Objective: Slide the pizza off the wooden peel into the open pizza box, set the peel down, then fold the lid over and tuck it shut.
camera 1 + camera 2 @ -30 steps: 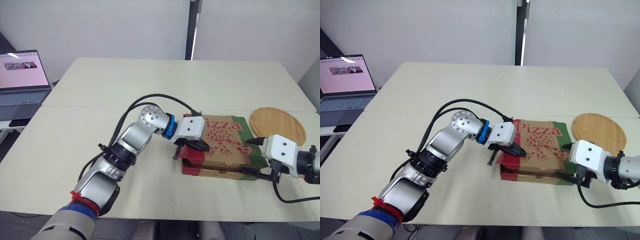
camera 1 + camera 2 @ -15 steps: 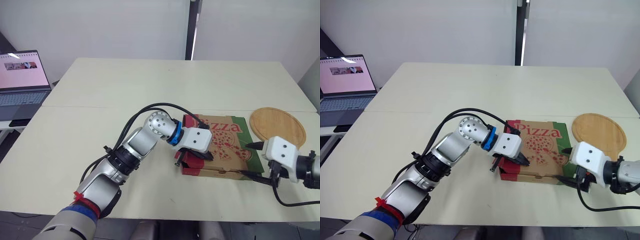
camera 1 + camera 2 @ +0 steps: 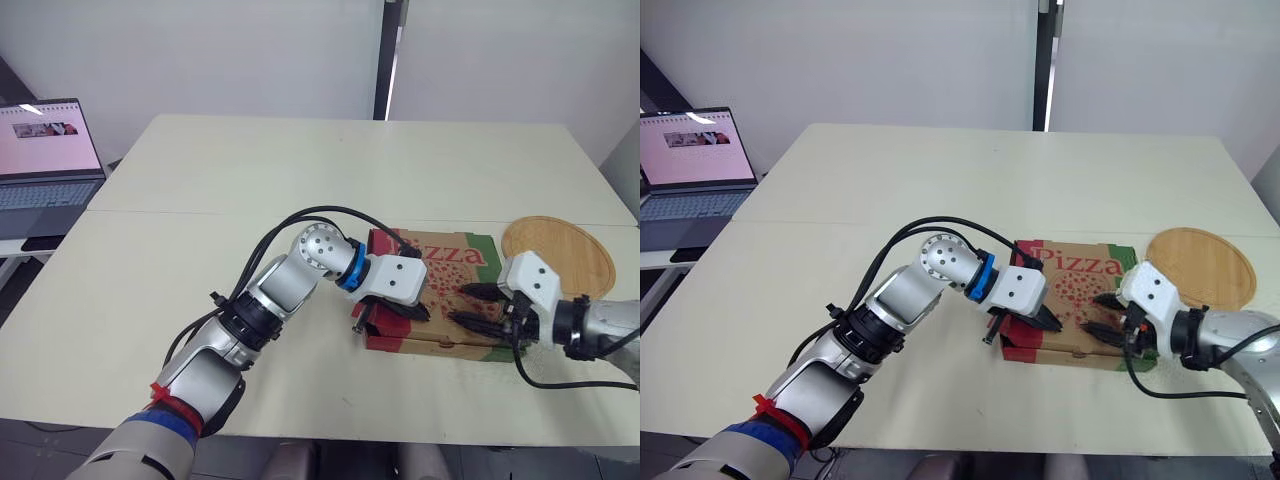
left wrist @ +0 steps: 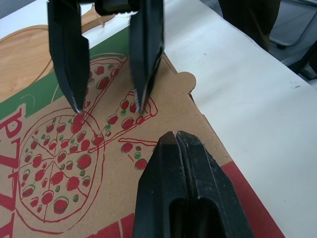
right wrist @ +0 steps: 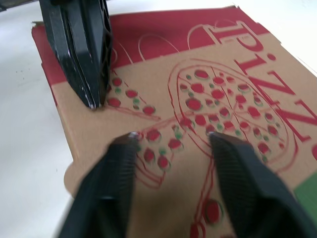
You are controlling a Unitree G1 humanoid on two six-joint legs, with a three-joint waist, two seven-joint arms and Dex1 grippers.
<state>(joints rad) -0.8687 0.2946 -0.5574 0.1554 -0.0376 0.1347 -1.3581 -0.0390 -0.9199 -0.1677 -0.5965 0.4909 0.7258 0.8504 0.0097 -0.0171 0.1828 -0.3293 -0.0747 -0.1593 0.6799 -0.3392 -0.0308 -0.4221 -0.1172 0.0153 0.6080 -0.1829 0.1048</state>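
Tuck step: pizza box lid [image 3: 452,268] is down. The left gripper [image 3: 412,313], fingers clenched empty, and the right gripper [image 3: 468,305], fingers spread, press it. The wooden peel [image 3: 560,255] lies on the bench [image 3: 250,170]. Next, likely tuck the front flap.

Head stereo pair sits high, facing forward and down, wide enough for the whole table [image 3: 250,170]. Both eyes share one scene with a slight sideways offset: laptop [image 3: 45,150] well out beyond the left gripper [image 3: 415,312], wooden peel [image 3: 565,250] just behind the right gripper [image 3: 475,305]. Left wrist cam is very near the pizza box [image 4: 59,163] lid, looking along its own fingers straight at the right gripper opposite. Right wrist cam is equally near and faces the reverse way, onto the left gripper. Both wrist views share the printed lid patch between the two grippers, which the head pair covers from farther off.
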